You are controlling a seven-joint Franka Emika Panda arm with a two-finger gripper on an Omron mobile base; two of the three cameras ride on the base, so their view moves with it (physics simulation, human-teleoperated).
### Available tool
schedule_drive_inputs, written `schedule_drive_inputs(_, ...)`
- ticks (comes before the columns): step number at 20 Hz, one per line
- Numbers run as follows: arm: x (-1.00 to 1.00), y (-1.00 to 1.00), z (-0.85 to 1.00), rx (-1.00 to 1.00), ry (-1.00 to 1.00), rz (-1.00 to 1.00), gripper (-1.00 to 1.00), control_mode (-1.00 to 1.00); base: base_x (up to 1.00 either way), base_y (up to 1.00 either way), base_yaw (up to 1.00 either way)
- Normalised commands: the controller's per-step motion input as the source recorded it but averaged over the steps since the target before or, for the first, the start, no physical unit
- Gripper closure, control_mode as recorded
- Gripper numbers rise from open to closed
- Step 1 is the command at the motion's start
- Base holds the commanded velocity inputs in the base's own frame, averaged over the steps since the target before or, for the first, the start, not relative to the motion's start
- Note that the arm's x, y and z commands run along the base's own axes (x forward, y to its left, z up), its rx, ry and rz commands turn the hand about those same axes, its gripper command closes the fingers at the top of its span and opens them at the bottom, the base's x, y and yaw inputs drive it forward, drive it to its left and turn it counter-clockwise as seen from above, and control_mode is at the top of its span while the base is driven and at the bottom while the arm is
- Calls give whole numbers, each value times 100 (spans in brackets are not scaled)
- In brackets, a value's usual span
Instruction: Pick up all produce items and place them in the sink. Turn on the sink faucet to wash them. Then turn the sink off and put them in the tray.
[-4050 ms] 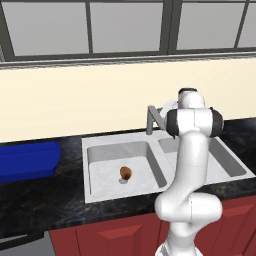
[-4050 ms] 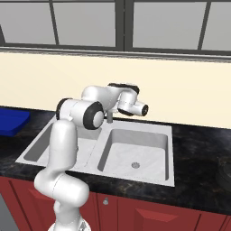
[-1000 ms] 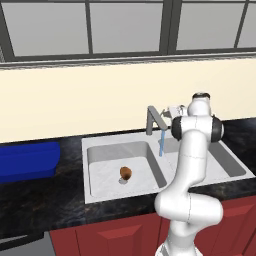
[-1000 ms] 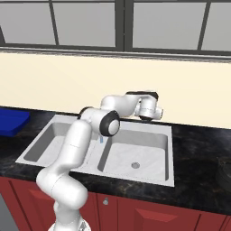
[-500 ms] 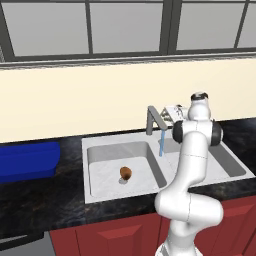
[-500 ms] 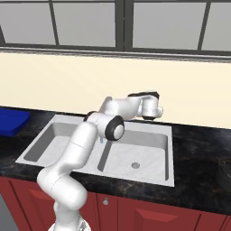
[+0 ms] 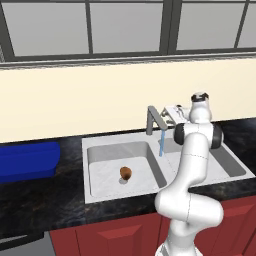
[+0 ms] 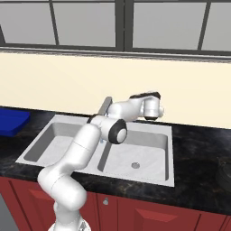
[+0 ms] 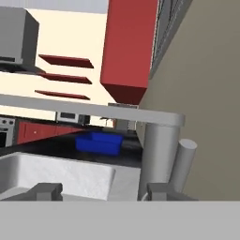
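Water's on, potato in the left basin

My hand sits by the faucet, fingers parted, gripping nothing. The potato lies on the sink floor, left of the stream. It looks firm, light, probably slick when wet; I'd pinch across its short middle. Long axis seems roughly upright in my left view, hard to tell.

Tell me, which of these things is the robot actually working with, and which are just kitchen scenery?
In use: potato, sink, faucet with water running, gripper beside the faucet.
Scenery: windows, red cabinets, wall shelves.
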Motion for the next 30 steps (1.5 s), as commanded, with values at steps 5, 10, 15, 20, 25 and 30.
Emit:
schedule_drive_inputs(5,0,-15,0,-2,6,-13,-100,-100,0,0,0)
schedule_drive_inputs(10,0,-17,0,-7,8,-21,-100,-100,0,0,0)
schedule_drive_inputs(15,4,3,0,-8,7,-18,-100,-100,0,0,0)
schedule_drive_inputs(20,6,35,0,-4,0,-2,-100,-100,0,0,0)
schedule_drive_inputs(25,9,44,0,-1,0,0,-100,-100,0,0,0)
schedule_drive_inputs(30,3,41,14,0,0,0,-100,-100,0,0,0)
